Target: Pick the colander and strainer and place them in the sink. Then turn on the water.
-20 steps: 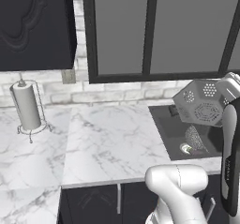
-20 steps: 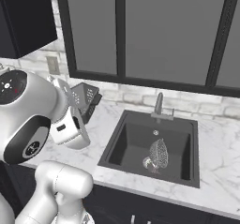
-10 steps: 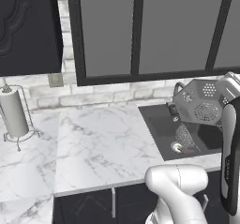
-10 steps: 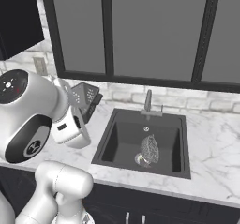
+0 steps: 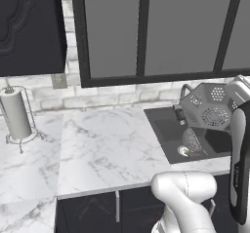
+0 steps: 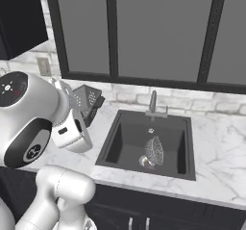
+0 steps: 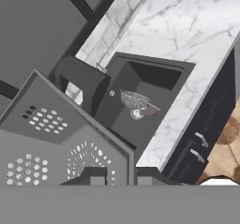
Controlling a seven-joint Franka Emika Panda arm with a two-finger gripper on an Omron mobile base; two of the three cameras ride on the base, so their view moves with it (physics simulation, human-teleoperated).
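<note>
Base has driven right, sink (image 6: 115, 142) now nearer centre; hand (image 7: 117, 175) grasping colander (image 5: 211, 106) aloft, risking striking strainer (image 6: 153, 151) or faucet (image 6: 153, 101) on lowering.

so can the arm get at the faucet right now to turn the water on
Probably not yet: the hand is shut on the colander, so that likely goes into the sink first. Nothing blocks the faucet.

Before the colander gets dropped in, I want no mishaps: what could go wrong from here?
The colander, held by the gripper, hangs over the counter left of the sink; released now, it would likely miss. The strainer already stands near the drain, so the colander could land on it.
</note>
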